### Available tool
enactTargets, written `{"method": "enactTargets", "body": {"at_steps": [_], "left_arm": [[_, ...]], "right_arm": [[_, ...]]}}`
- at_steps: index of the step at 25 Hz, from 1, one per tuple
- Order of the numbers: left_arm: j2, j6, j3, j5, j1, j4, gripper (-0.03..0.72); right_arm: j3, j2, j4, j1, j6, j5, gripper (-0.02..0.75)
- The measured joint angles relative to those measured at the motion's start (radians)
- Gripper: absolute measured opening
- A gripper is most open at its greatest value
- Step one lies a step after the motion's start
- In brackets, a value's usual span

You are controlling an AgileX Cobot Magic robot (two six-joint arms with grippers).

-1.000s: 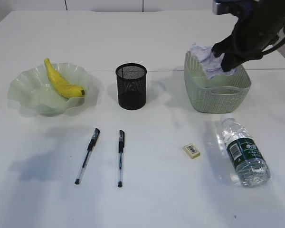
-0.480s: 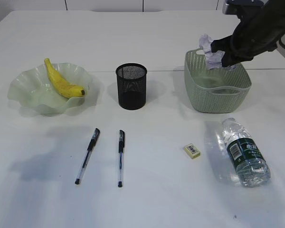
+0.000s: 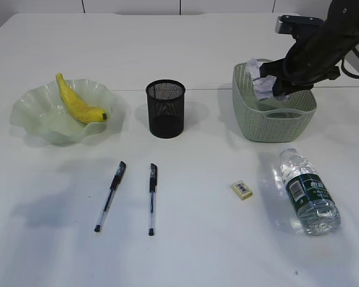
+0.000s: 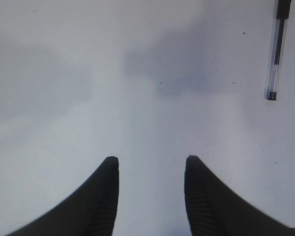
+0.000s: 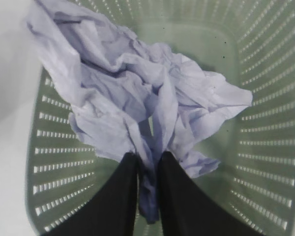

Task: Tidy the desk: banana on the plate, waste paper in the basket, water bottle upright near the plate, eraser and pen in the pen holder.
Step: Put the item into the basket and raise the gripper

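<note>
My right gripper [image 3: 276, 84] [image 5: 148, 155] hangs over the green basket [image 3: 275, 119] [image 5: 265, 162], its jaws a narrow gap apart with a fold of the crumpled waste paper [image 3: 262, 82] [image 5: 137, 88] pinched between them. The paper dangles inside the basket's mouth. A yellow banana [image 3: 78, 104] lies on the pale green plate [image 3: 30, 116]. The black mesh pen holder [image 3: 165, 109] stands mid-table. Two pens [image 3: 110, 194] [image 3: 151, 197], the eraser [image 3: 242, 190] and the water bottle [image 3: 306, 191], lying on its side, rest in front. My left gripper [image 4: 150, 160] is open over bare table, a pen [image 4: 277, 46] off to its upper right.
The white table [image 3: 185, 251] runs to a far edge behind the basket. The left arm does not show in the exterior view. The bottle lies just in front of the basket, the eraser to its left.
The right arm has shifted a little down and the paper has sunk lower into the basket's mouth. Everything else on the table is as before.
</note>
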Motion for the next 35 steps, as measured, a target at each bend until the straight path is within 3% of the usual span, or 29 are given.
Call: {"method": "enactTargets", "body": {"at_steps": [3, 7, 10, 26, 35], "left_arm": [[0.000, 0.000, 0.000, 0.000, 0.000, -0.006, 0.303], [0.000, 0.000, 0.000, 0.002, 0.000, -0.008, 0.303], [0.000, 0.000, 0.000, 0.002, 0.000, -0.008, 0.303], [0.000, 0.000, 0.000, 0.002, 0.000, -0.008, 0.303], [0.000, 0.000, 0.000, 0.002, 0.000, 0.002, 0.304]], "right_arm": [[-0.002, 0.004, 0.002, 0.000, 0.000, -0.004, 0.171], [-0.011, 0.004, 0.015, 0.000, 0.003, -0.006, 0.322], [-0.012, 0.004, 0.040, 0.000, 0.003, -0.002, 0.379], [-0.150, -0.072, 0.049, 0.000, 0.003, 0.233, 0.398], [-0.150, -0.140, 0.015, 0.000, -0.006, 0.483, 0.399]]}}
